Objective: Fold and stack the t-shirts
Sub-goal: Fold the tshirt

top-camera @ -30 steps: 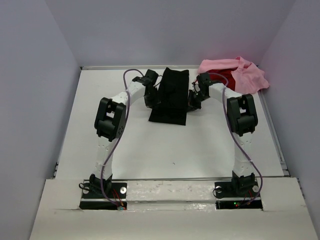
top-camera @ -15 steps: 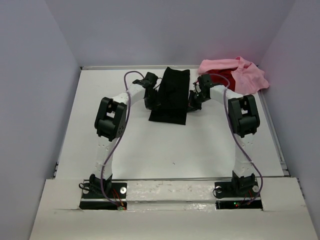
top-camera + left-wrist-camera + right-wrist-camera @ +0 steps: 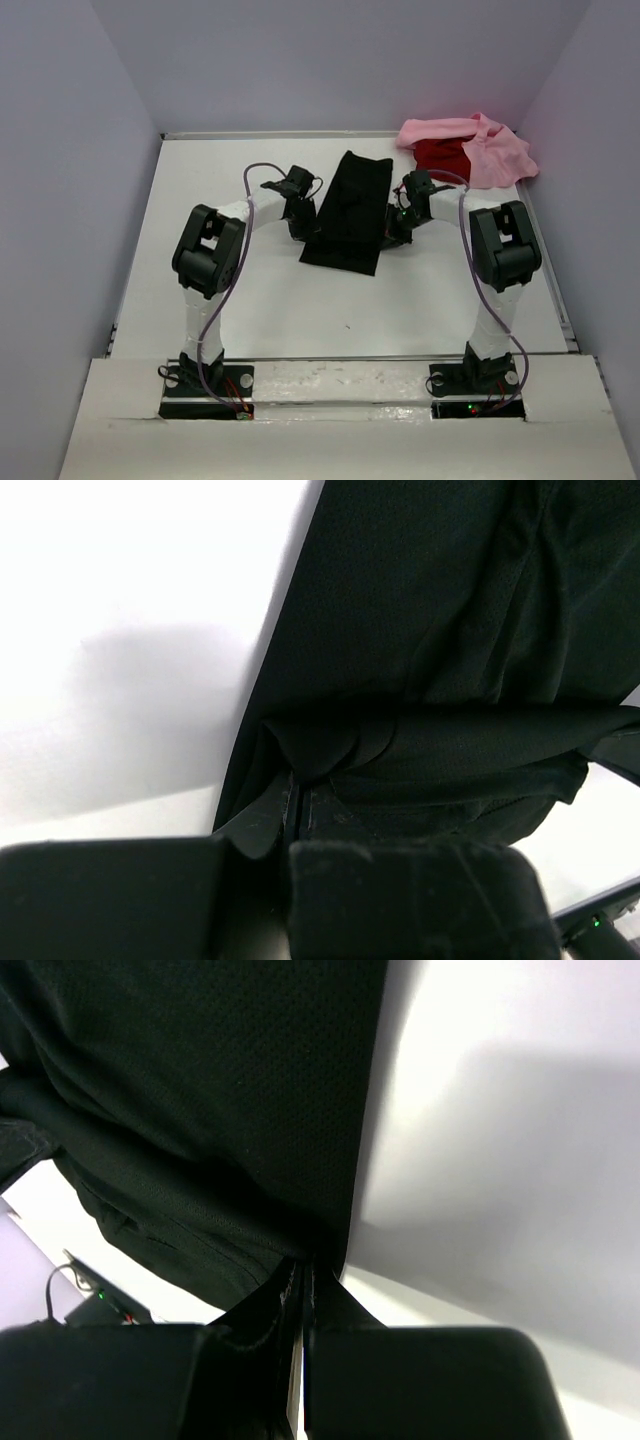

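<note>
The black t-shirt point(image 3: 347, 212) lies as a long narrow folded strip in the middle of the table. My left gripper point(image 3: 301, 226) is shut on its left edge near the front, and the cloth point(image 3: 420, 660) hangs away from the closed jaws in the left wrist view. My right gripper point(image 3: 392, 232) is shut on its right edge, with the cloth point(image 3: 200, 1110) covering about the left half of the right wrist view. The pink t-shirt point(image 3: 490, 150) lies crumpled at the back right. The red t-shirt point(image 3: 440, 157) lies partly under it.
The white table point(image 3: 280, 300) is walled at the back and both sides. A raised lip point(image 3: 545, 260) runs along the right side. The arm bases point(image 3: 340, 385) stand at the near edge.
Both grippers have moved toward the near edge with the black t-shirt, dragging it nearer and slightly askew. The pink and red t-shirts have not moved.
</note>
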`<action>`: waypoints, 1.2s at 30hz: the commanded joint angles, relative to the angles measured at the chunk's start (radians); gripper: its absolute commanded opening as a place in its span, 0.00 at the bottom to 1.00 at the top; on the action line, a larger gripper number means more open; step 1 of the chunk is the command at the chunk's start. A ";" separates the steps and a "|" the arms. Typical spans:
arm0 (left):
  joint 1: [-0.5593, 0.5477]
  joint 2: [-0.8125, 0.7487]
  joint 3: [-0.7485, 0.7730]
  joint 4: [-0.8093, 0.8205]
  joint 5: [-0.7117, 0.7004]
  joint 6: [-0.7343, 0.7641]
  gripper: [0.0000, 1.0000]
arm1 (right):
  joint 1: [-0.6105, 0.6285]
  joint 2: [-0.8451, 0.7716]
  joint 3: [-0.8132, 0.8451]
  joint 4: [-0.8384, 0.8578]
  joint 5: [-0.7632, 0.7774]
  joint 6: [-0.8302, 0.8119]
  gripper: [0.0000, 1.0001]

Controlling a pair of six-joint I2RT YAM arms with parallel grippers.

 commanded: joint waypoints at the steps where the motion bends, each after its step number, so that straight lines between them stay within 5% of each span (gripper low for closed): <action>1: -0.035 -0.037 -0.120 -0.149 -0.126 -0.005 0.00 | -0.007 -0.077 -0.112 -0.081 0.109 -0.050 0.00; 18: -0.368 -0.436 -0.513 -0.193 -0.109 -0.255 0.00 | 0.071 -0.469 -0.405 -0.227 0.074 -0.047 0.00; 36: -0.368 -0.551 -0.358 -0.353 -0.140 -0.308 0.00 | 0.071 -0.649 -0.344 -0.448 0.017 -0.056 0.00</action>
